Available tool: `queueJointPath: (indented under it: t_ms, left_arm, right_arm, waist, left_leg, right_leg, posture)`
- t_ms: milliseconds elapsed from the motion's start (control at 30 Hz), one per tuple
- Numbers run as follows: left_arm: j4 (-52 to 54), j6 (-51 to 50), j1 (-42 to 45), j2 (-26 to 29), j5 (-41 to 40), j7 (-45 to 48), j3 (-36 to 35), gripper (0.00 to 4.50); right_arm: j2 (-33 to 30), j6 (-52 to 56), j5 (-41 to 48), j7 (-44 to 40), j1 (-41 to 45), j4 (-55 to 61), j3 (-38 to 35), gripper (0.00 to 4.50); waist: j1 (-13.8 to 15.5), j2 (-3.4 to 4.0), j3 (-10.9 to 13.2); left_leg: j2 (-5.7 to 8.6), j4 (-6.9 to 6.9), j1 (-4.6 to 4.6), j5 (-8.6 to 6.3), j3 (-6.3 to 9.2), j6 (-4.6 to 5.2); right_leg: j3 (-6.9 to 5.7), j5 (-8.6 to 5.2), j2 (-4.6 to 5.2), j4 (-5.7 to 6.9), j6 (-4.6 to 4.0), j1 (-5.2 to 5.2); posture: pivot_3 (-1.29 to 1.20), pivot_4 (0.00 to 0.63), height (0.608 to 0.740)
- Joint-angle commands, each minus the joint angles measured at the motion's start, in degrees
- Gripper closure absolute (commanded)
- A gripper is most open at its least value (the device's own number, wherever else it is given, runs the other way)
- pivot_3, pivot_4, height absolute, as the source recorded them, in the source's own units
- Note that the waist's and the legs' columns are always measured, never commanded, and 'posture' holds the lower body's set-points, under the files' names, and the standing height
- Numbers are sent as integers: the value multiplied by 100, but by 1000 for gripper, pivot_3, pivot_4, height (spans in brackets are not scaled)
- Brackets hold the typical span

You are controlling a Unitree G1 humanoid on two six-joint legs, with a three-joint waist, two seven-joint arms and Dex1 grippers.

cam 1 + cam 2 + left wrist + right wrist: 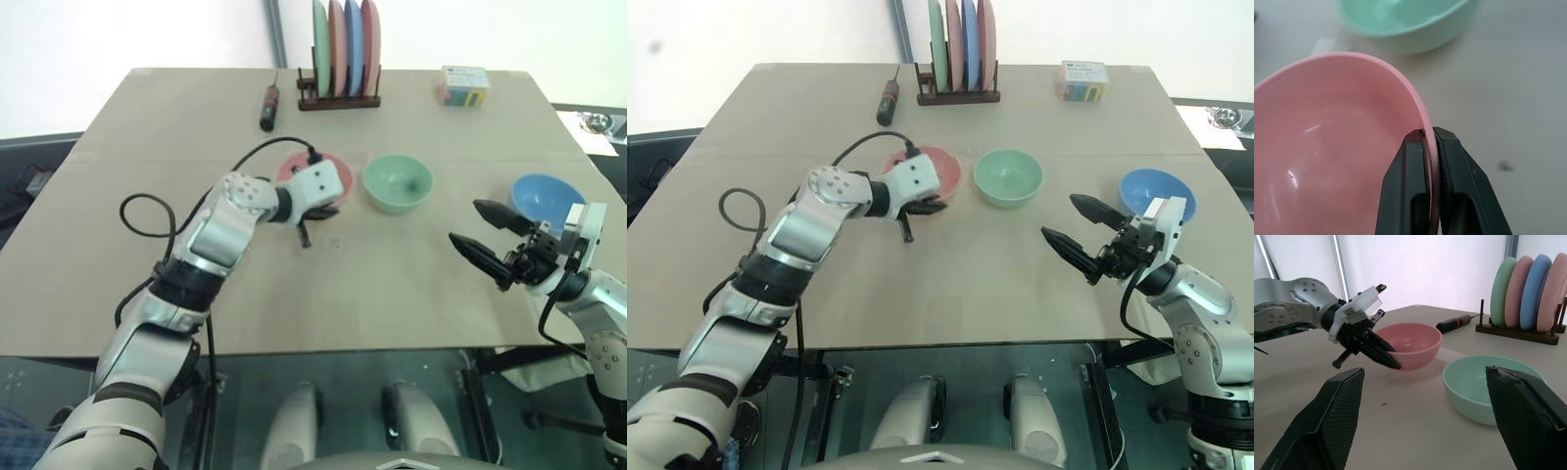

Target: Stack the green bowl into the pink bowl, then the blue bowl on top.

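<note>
Pinching pink bowl [1327, 147] rim — left gripper [1429, 142]; right gripper [482, 235] jaws wide.

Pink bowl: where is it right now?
The pink bowl sits mid-table, left of the green bowl, its near rim pinched by the left gripper.

Pink bowl [1327, 147] smooth glossy plastic; green bowl [1484, 387] same; table [392, 284] matt; rack [338, 101] wood.

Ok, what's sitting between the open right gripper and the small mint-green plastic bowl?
Nothing: in the left eye view, only bare tabletop lies between the right gripper and the small mint-green plastic bowl.
</note>
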State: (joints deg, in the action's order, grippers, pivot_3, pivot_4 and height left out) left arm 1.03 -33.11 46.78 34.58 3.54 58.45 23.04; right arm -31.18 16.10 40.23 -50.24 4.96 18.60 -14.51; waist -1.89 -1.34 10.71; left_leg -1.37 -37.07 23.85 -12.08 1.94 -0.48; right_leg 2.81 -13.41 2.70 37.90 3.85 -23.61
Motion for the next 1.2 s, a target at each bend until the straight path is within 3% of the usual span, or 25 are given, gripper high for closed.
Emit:
queueJointPath:
  t_ms: [33,167,333,367,433,600,667,867,1000,1200]
  left_arm:
    - [979,-359,-52,172,-195,497,176,4454]
    - [1718,-407,-180,380,-349,999,481,4454]
    - [1482,-33,-153,171,-169,802,647,4454]
    - [1415,24,-137,120,-163,767,639,3678]
    - [1310,33,-110,13,-173,688,579,2929]
    - [1107,204,-90,-101,-201,542,420,575]
    - [1097,194,-138,-124,-372,516,221,42]
    - [1746,15,-709,-188,-1912,758,-1174,42]
    - [1924,-434,-1325,-383,-2748,154,-2368,42]
    - [1982,-161,-2373,-678,-3478,-768,-3938,42]
  right_arm:
    - [-52,-98,1,12,3,73,-137,359]
    - [-32,-109,-20,52,-50,132,-121,359]
    - [-33,-127,-30,117,-136,187,-170,359]
    - [-34,-128,-28,127,-151,202,-176,359]
    - [-38,-128,-24,142,-173,223,-184,359]
    - [-63,-112,-5,171,-204,255,-201,359]
    - [-77,-78,11,186,-186,250,-203,359]
    - [-535,455,-118,246,-55,178,-51,359]
    - [-1064,706,-582,-31,400,-203,461,359]
    - [-1322,916,-1550,-371,2106,-1464,1555,359]
  waist:
    - [-8,0,0]
    - [-20,1,0]
    - [7,1,0]
    - [6,1,0]
    - [5,1,0]
    - [-8,1,0]
    - [-5,1,0]
    - [-26,3,0]
    - [-43,4,0]
    - [-60,4,1]
  left_leg:
    - [0,0,0,0,0,0]
    - [-1,0,-2,0,-1,0]
    - [-1,-6,0,0,-1,1]
    - [0,-8,0,0,-1,1]
    - [0,-9,0,0,-1,1]
    - [-1,-8,-1,0,0,1]
    - [-1,-8,-1,0,0,1]
    - [-2,-7,-1,0,-2,1]
    - [-4,-10,-7,0,-6,1]
    - [-6,-16,-11,0,-11,1]
  right_leg:
    - [0,-5,0,1,8,0]
    - [2,-9,-1,1,13,0]
    - [1,-10,-1,2,15,1]
    - [2,-11,-1,1,16,2]
    - [2,-11,-1,2,17,2]
    - [2,-11,-1,2,17,1]
    - [2,-11,-1,2,17,2]
    - [4,-11,-1,2,16,1]
    - [6,-1,0,3,1,2]
    - [11,-7,-2,7,14,3]
  posture:
    - [0,150,740]
    - [0,150,740]
    - [0,150,740]
    - [0,150,740]
    - [0,150,740]
    - [0,150,740]
    - [0,150,740]
    - [0,150,740]
    - [0,150,740]
    - [0,150,740]
